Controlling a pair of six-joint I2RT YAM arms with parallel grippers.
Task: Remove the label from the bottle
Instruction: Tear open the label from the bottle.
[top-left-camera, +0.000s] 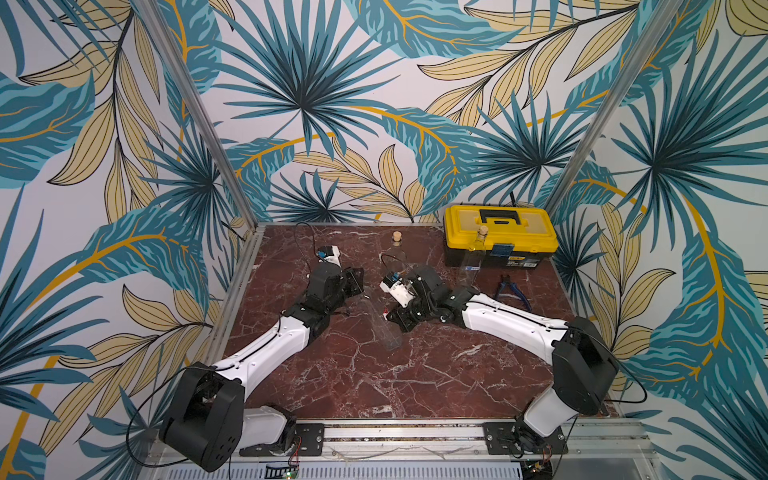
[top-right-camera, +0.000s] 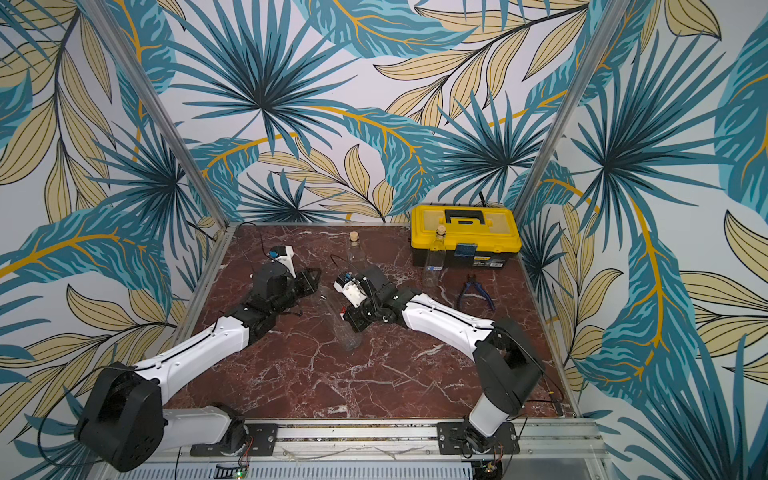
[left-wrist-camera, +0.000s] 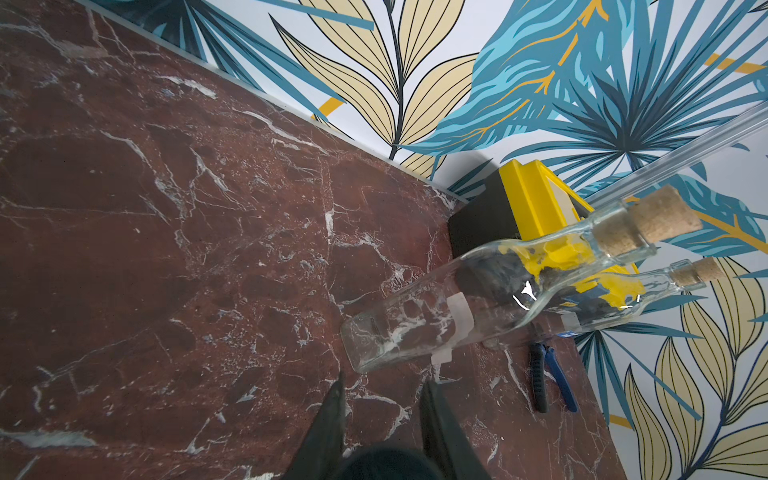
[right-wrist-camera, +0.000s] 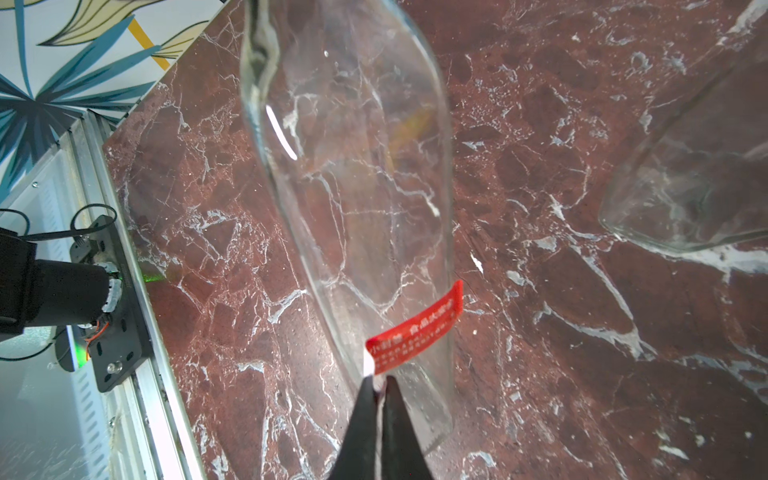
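Observation:
A clear glass bottle (top-left-camera: 383, 324) (top-right-camera: 344, 328) is held tilted above the red marble table, between my two arms. In the right wrist view a red label (right-wrist-camera: 415, 332) with white print is stuck across the bottle (right-wrist-camera: 353, 166). My right gripper (right-wrist-camera: 378, 380) is shut on that label's pale lower corner, right at the glass. In both top views the right gripper (top-left-camera: 390, 318) (top-right-camera: 347, 316) sits against the bottle's right side. My left gripper (left-wrist-camera: 384, 378) (top-left-camera: 357, 278) holds the bottle's far end.
Two corked clear bottles (top-left-camera: 398, 249) (top-left-camera: 476, 253) stand at the back, the nearer one (left-wrist-camera: 478, 307) just ahead of the left gripper. A yellow and black toolbox (top-left-camera: 498, 232) fills the back right corner. Blue pliers (top-left-camera: 511, 291) lie in front of it.

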